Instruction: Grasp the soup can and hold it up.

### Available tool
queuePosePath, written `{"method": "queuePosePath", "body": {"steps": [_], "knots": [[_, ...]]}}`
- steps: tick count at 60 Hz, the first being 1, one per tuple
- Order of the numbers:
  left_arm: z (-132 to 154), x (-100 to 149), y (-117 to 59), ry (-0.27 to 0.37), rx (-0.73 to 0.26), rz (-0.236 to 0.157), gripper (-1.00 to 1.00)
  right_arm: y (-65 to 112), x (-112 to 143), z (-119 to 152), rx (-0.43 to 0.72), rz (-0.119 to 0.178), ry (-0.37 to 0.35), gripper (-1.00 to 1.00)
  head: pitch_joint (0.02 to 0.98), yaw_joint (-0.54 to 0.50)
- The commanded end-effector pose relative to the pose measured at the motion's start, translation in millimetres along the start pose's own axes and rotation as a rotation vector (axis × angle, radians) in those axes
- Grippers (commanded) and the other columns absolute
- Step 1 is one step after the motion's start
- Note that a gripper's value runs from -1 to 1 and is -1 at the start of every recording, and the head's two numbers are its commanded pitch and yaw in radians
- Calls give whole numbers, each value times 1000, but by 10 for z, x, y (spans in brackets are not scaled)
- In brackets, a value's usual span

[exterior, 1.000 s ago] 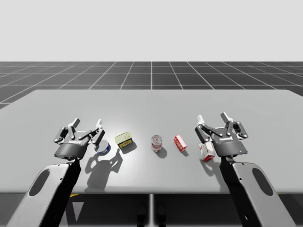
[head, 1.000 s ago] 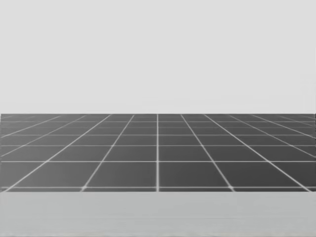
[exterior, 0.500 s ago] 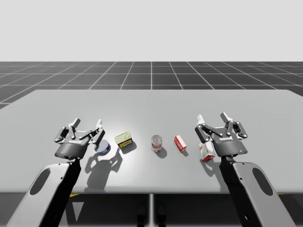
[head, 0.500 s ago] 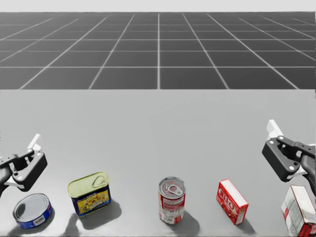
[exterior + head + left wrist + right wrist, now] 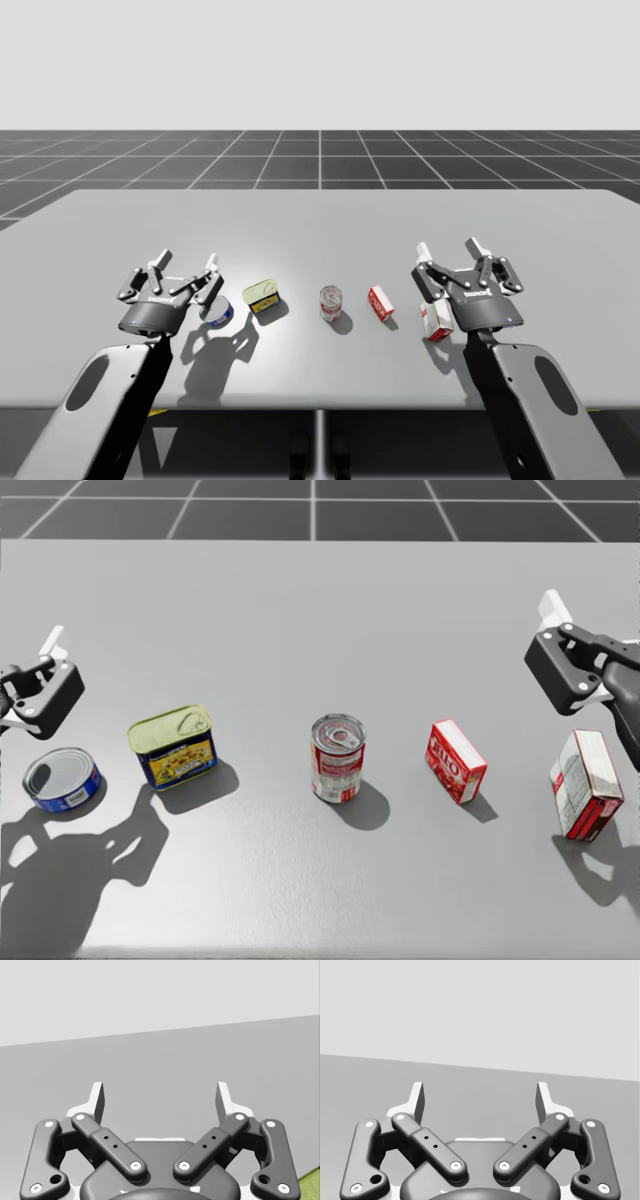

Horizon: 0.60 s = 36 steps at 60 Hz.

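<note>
Standing soup can (image 5: 338, 758), grey table (image 5: 300, 610) (gridded floor (image 5: 320, 160))

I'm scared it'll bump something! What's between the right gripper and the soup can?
A small red box lies between my right gripper and the soup can; the high view shows it.

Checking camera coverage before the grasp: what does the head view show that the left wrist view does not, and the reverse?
Head view, not the wrist view: the red-and-white soup can, upright mid-table, with the yellow-topped blue rectangular tin and flat round blue can to its left, and the small red box and red-and-white carton to its right. Left wrist view, not the head view: both fingers of my left gripper, spread open with nothing between them. Shared: the grey table and part of my left gripper.
</note>
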Motion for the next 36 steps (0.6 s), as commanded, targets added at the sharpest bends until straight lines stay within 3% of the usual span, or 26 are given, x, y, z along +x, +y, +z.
{"method": "queuePosePath", "body": {"steps": [1,10,13,17,19,23,27,36], "knots": [[-3,-2,-8,0,-2,-2,-1000,3,5,1,1,-1,0,-1000,802,-25],[-2,3,-12,-2,-1,-2,-1000,24,12,6,9,5,8,-1000,803,-28],[1,5,-14,-3,-1,-2,-1000,39,10,10,8,27,22,-1000,803,-29],[8,15,-8,-8,2,-2,-1000,61,24,35,15,18,45,-1000,801,-27],[10,22,-4,-11,3,-1,-1000,66,51,61,23,-7,65,-1000,799,-27],[16,31,-4,-15,3,0,-1000,85,106,114,33,11,61,-1000,799,-29],[22,37,-7,-18,1,0,-1000,128,204,203,54,-8,72,-1000,800,-30],[26,41,-3,-20,1,0,-1000,266,348,435,115,2,65,-1000,798,-24]]}}
